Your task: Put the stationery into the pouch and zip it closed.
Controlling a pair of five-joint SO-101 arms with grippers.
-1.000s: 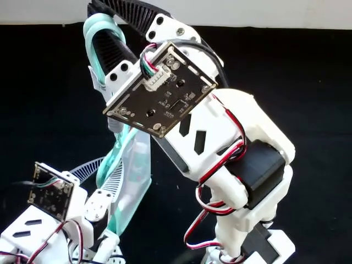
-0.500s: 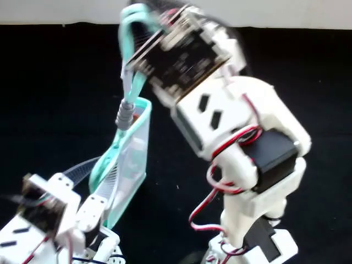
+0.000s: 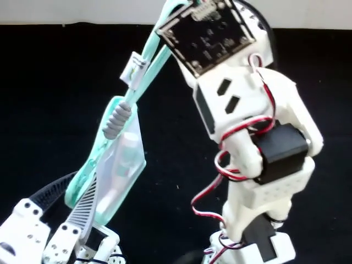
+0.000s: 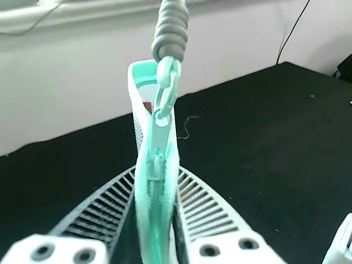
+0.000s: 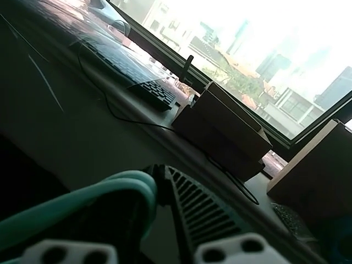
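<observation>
A translucent pouch (image 3: 118, 165) with a mint zipper edge hangs tilted in the air between the two arms. Pale stationery (image 3: 125, 154) shows through its wall. My left gripper (image 3: 82, 206) at the lower left is shut on the pouch's lower end. In the left wrist view its ribbed fingers (image 4: 212, 206) close on the mint zipper band (image 4: 157, 181), with the grey zipper pull (image 4: 171, 27) beyond. My right gripper (image 5: 148, 192), raised high at the back, is shut on the mint strap (image 3: 151, 55). The strap runs taut from the grey pull (image 3: 116, 121) up to the right arm's camera board (image 3: 212, 33).
A black table surface (image 3: 55, 82) lies under both arms, ending at a pale wall (image 3: 66, 11) at the back. The right arm's white body (image 3: 264, 159) stands to the right of the pouch. The right wrist view looks past the strap (image 5: 71, 206) toward a window.
The right arm has risen and swung right, pulling the strap taut. The pouch has tipped from near upright to a slant, and the left arm has sunk toward the lower left.
</observation>
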